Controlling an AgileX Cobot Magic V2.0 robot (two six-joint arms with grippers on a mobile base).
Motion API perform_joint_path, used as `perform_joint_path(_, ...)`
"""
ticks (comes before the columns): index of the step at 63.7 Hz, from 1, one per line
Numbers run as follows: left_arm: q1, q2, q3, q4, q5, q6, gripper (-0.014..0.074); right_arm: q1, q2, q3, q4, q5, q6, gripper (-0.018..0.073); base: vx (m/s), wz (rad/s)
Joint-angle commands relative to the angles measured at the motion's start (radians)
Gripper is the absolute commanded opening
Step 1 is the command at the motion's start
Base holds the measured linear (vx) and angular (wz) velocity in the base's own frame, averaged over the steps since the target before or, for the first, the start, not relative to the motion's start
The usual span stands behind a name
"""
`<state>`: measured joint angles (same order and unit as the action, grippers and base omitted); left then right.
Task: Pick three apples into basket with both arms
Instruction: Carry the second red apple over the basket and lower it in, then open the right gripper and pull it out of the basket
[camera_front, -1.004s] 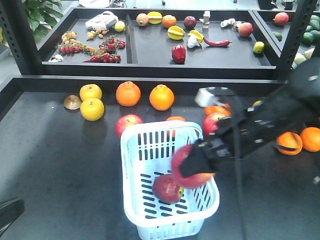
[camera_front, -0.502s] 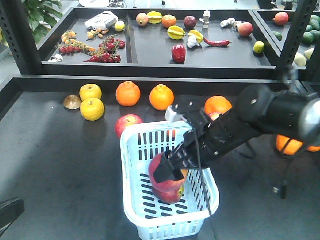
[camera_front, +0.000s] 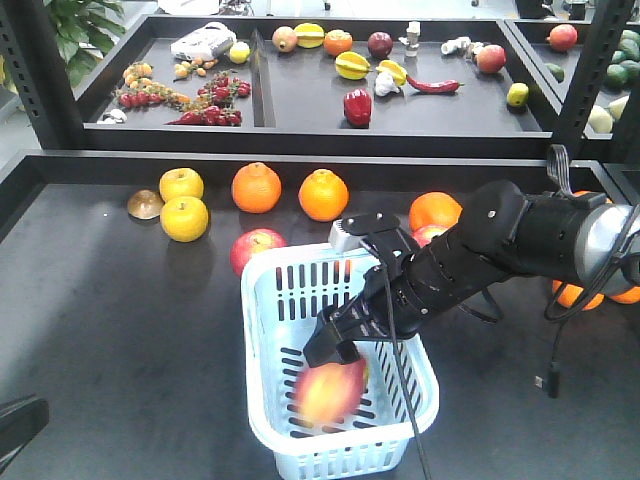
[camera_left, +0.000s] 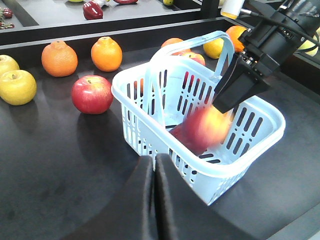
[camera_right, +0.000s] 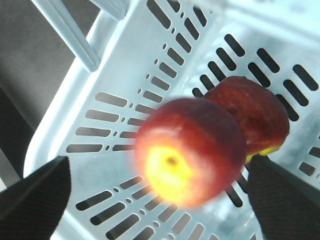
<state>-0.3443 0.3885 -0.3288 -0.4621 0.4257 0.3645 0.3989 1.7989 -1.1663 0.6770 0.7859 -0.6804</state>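
Right pincer (camera_right: 155, 192) spread — blurred red-yellow apple (camera_right: 187, 150) dropping into pale slotted plastic basket (camera_front: 265, 330), frame centre; withdraw straight upward — left pincer (camera_left: 154, 170) pressed together.

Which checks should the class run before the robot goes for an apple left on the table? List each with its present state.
1. Right gripper open and free of fruit: ok, the jaws are spread wide.
2. Blurred apple at rest in the basket: not ok, its blur suggests it is mid-drop.
3. Dark apple lying on the basket floor: ok.
4. Table apples outside the basket, nothing on or against them: not ok, one sits against the basket, the other against an orange.
5. Left gripper open for a grasp: not ok, the jaws are shut.
6. Right arm clear of the basket: not ok, it reaches over the rim.
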Motion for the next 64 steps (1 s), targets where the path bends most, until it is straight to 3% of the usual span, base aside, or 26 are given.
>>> perform_joint_path(1, -0.002, 0.006, -0.024, -0.022, -0.055, -0.009, -0.0006, -0.002, -0.045, -0.026, 0.031, -0.009, -0.026, 0.072, 0.0, 0.0)
perform_joint_path(20, -0.002, 0.006, -0.024, -0.022, -0.055, -0.009, -0.0006, -0.004, -0.071, -0.026, 0.016, 0.081, -0.048, 0.0638, 0.0, 0.0)
perform_joint_path(30, -0.002, 0.006, -0.024, -0.022, -0.055, -0.009, -0.0006, -0.004, -0.123, -0.026, -0.051, 0.187, -0.012, 0.0516, 0.0, 0.0)
perform_joint_path(37, -0.002, 0.006, -0.024, -0.022, -0.055, -0.009, -0.0006, -0.005, -0.185, -0.026, -0.134, 0.217, 0.091, 0.0343, 0.0, 0.0)
perform_joint_path(48, -0.002, 0.006, -0.024, -0.022, -0.055, -0.009, -0.0006, -0.007, -0.296, -0.025, -0.352, 0.279, 0.267, -0.0008, 0.0, 0.0)
perform_joint_path(56, -0.002, 0.006, -0.024, -0.022, -0.055, -0.009, -0.0006, -0.059, -0.362, -0.024, -0.557, 0.296, 0.481, -0.001, 0.0, 0.0)
perform_joint_path(64, -0.002, 0.006, -0.024, -0.022, -0.055, -0.009, -0.0006, -0.168, -0.407, -0.024, -0.696, 0.332, 0.584, -0.0009, 0.0, 0.0)
